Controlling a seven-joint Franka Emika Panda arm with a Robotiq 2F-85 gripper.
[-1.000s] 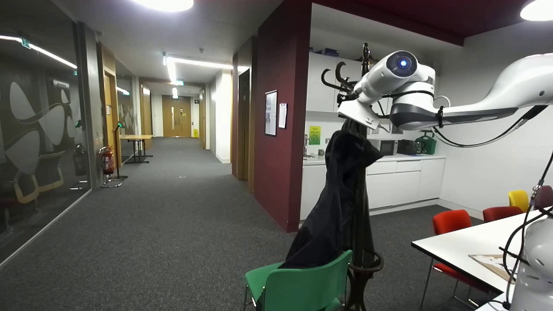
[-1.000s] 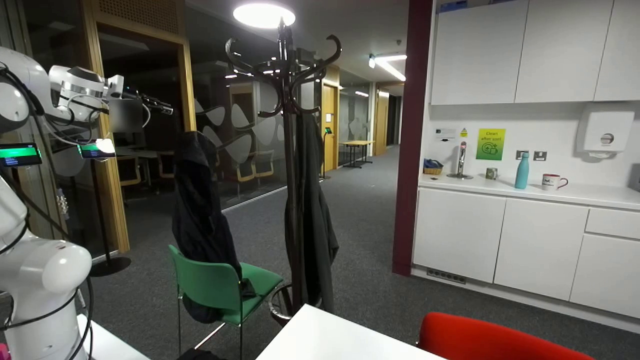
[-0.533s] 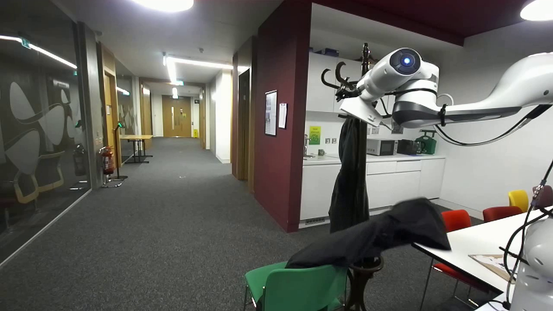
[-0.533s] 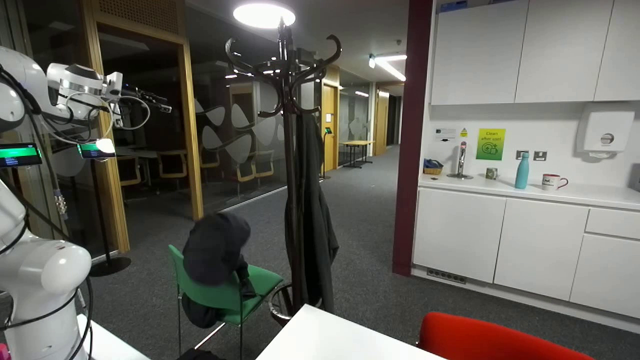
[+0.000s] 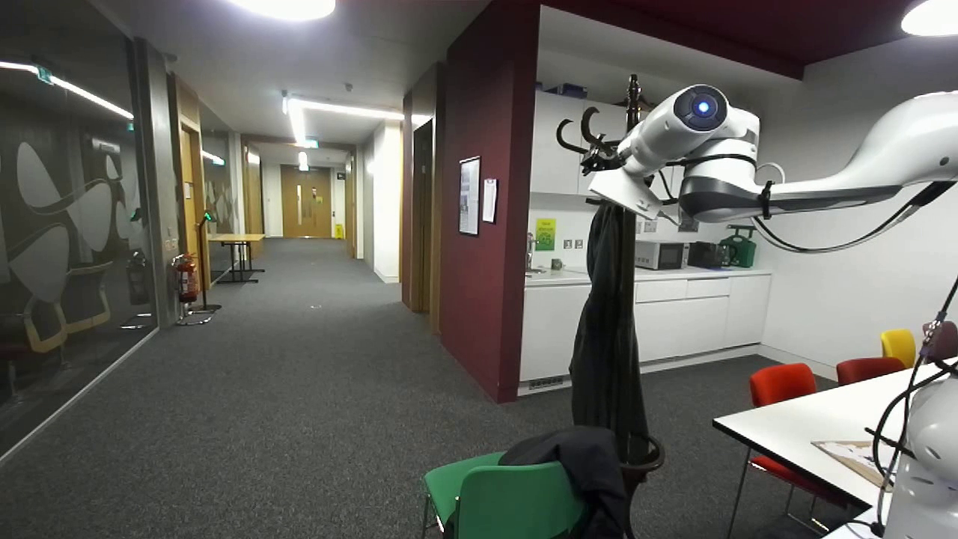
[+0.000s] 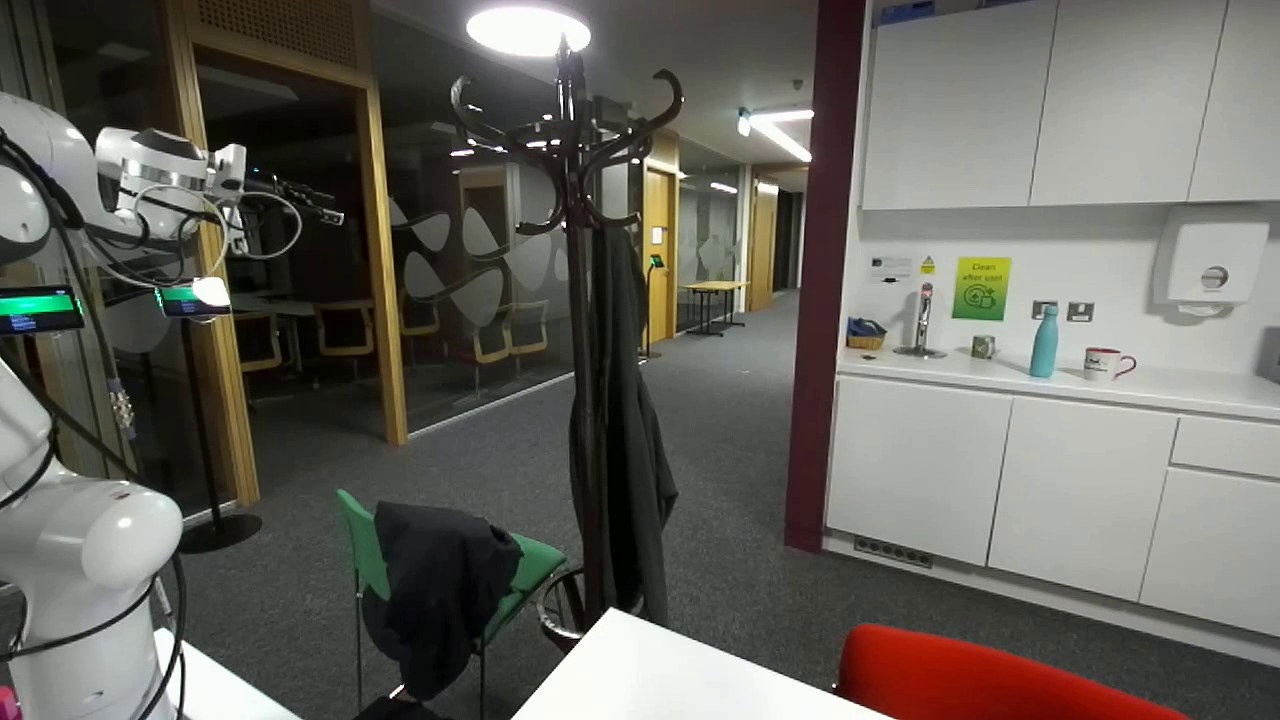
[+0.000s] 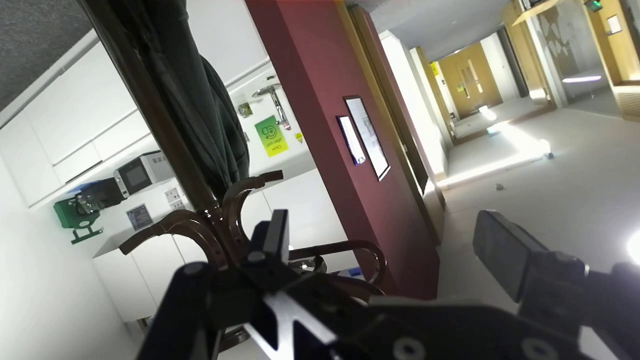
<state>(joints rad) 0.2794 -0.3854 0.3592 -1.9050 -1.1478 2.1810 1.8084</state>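
Claw (image 7: 382, 240), its fingers (image 7: 500, 245) spread wide, with nothing gripped between them. Near foreground of an exterior view: a white tabletop (image 6: 675, 675), with a red chair (image 6: 985, 680) at its right. Beyond, to the left, a green chair (image 6: 538, 562) bears a black jacket (image 6: 440, 590), which is draped over the backrest, hangs past the seat and lies well below the claw. Just right of this chair rises a dark bentwood coat stand (image 6: 579, 300), its curved hooks (image 7: 182, 224) behind the claw in the wrist view; a dark grey coat (image 6: 638, 440) hangs on it. Farther right, a white kitchen counter (image 6: 1215, 392) carries a turquoise bottle (image 6: 1043, 345) and a mug (image 6: 1101, 364). Wooden double doors (image 5: 307, 201) stand at the far end of the corridor (image 5: 314, 322).
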